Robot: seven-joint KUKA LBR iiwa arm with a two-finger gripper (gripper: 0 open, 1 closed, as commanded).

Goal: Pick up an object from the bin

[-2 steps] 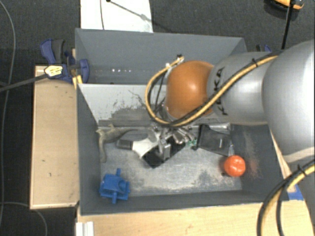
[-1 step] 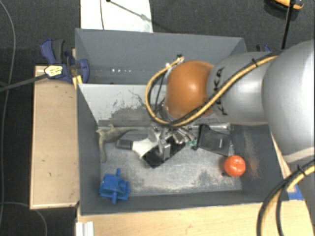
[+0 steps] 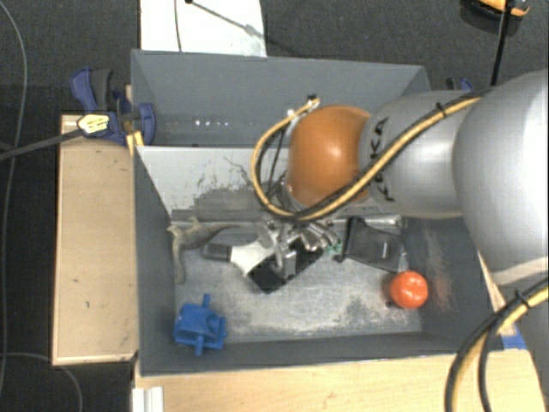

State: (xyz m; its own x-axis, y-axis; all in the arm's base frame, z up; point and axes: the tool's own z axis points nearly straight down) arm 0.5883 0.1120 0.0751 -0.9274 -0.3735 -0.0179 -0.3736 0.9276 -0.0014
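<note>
Your arm point(image 3: 446, 157) comes in from the right, and its orange wrist cover point(image 3: 330, 163) sits over the middle of the bin point(image 3: 283, 88). The jaws are low, just under that cover, near the centre of the bin floor. They are buried in cables and metal parts, so you cannot tell if they are apart or together, or if anything sits between them. Nearest to them is a white piece point(image 3: 249, 257) with a dark grey end, lying on the floor just left of the jaws. A black block point(image 3: 274, 276) lies right below it, touching or nearly so. You cannot tell if those two are one thing. A second black flat thing point(image 3: 375, 245) lies just right of the jaws, partly under the arm. An orange ball point(image 3: 409, 289) rests near the right wall, well apart from the jaws. A blue plastic toy point(image 3: 200, 324) sits in the front left corner. A long greyish bent piece point(image 3: 184, 234) lies along the left side, close to the wall.
</note>
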